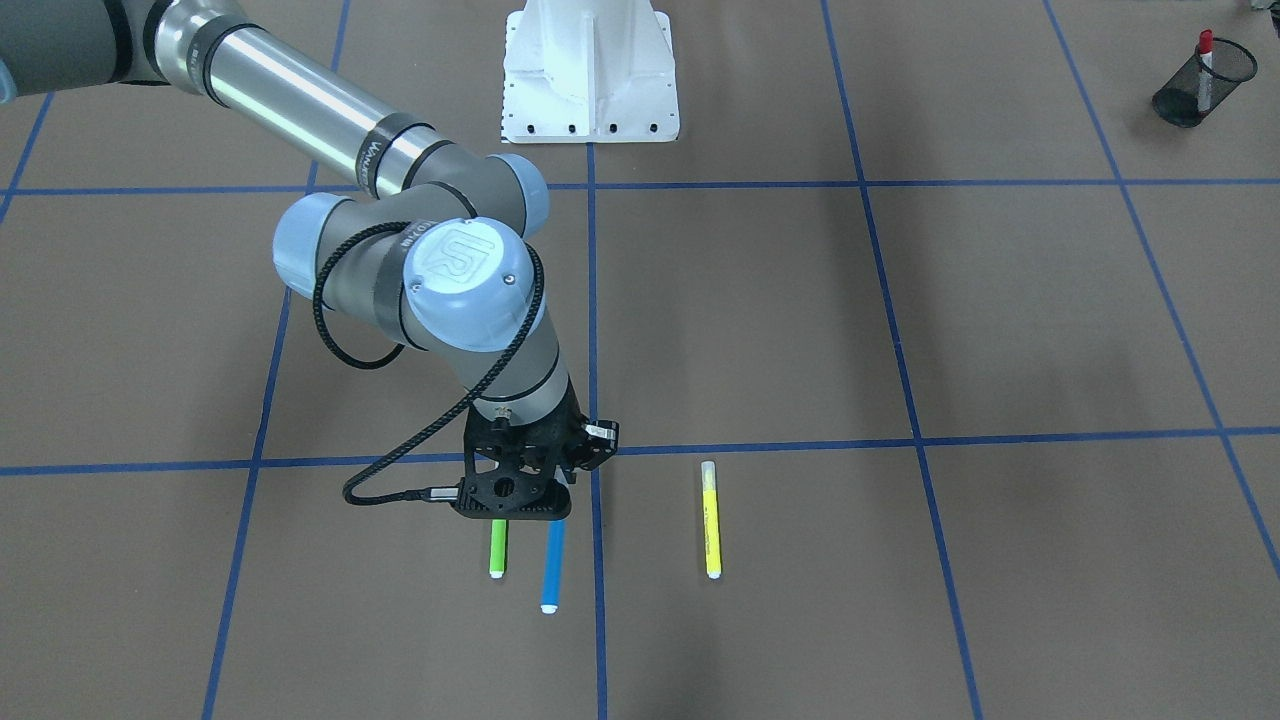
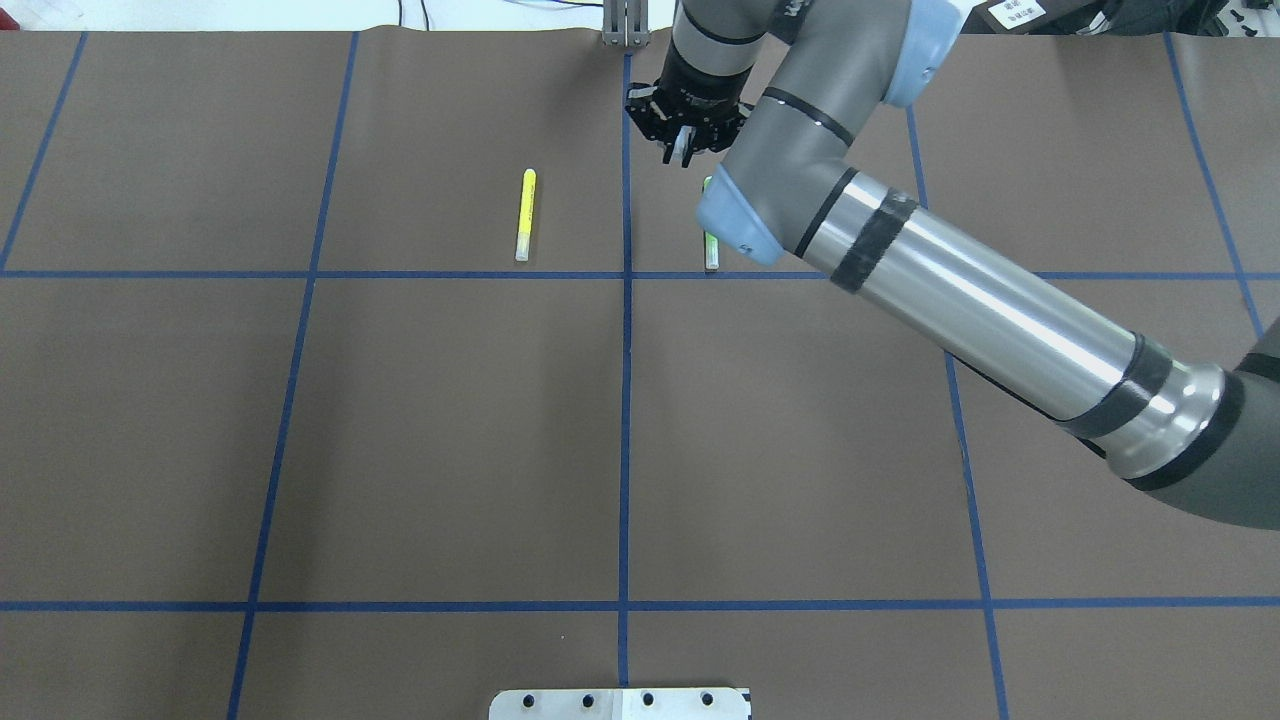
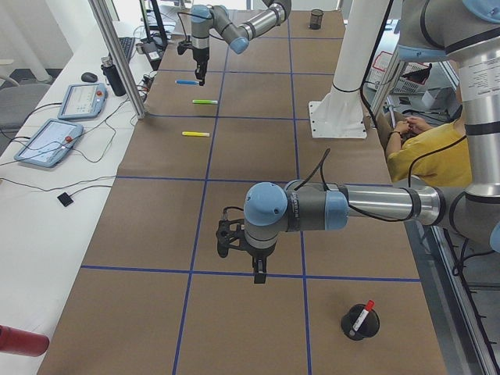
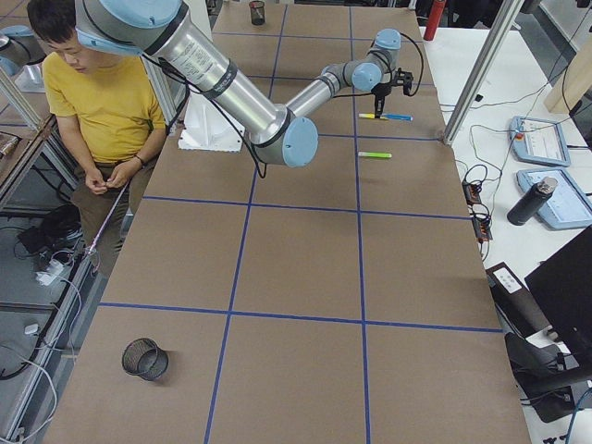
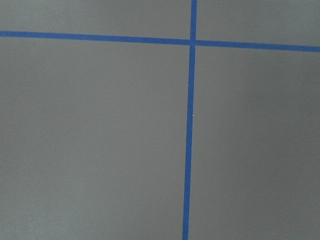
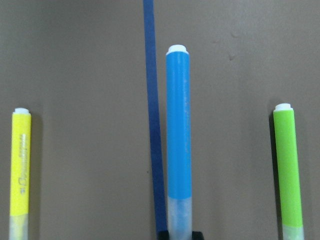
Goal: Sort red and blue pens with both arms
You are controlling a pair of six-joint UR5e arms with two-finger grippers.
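The blue pen (image 6: 178,125) lies lengthwise by a blue tape line, its clear cap at the fingertips of my right gripper (image 1: 558,490). The gripper appears shut on that cap; whether the pen has left the table I cannot tell. In the front view the blue pen (image 1: 551,565) sticks out below the gripper, and the overhead view hides it behind my right gripper (image 2: 683,152). The red pen (image 1: 1204,62) stands in a black mesh cup (image 1: 1190,95). My left gripper (image 3: 258,275) hovers over the table near that cup, empty, and I cannot tell whether it is open.
A green marker (image 1: 498,548) lies right beside the blue pen, and a yellow marker (image 1: 711,520) lies across the tape line. The white pedestal (image 1: 590,70) stands at the robot's side. A second mesh cup (image 4: 145,359) sits at the right end. A person (image 4: 97,102) sits nearby.
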